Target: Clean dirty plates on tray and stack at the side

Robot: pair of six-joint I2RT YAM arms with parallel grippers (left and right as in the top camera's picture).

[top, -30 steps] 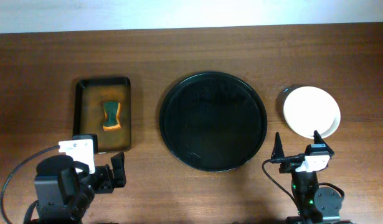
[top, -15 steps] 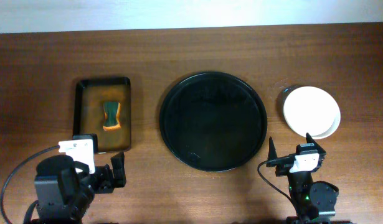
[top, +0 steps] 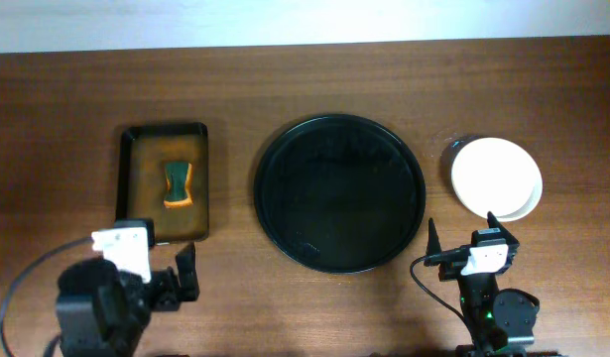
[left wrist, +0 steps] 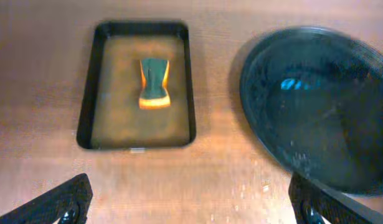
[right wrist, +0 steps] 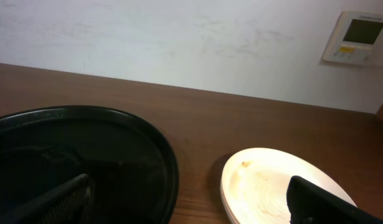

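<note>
Tray: the large round black tray [top: 339, 193] sits at the middle of the worktop. Its glossy floor shows from rim to rim, with a bluish reflection in the left wrist view.
Plates: the white plates [top: 497, 178] lie stacked on the wood toward the right edge, just beside the tray and apart from its rim. The top one carries a small orange speck near its left rim. A second rim peeks out below it; how many are in the pile cannot be told.
Small tray: a rectangular black tray [top: 163, 183] with a brownish inside lies toward the left edge.
Sponge: a green and orange sponge [top: 177, 183] lies in the small tray, about its middle.
Left gripper [left wrist: 190, 202]: by the front left corner, fingers spread wide apart, holding nothing.
Right gripper [top: 465, 234]: by the front edge, in front of the plates, fingers spread wide, holding nothing.
</note>
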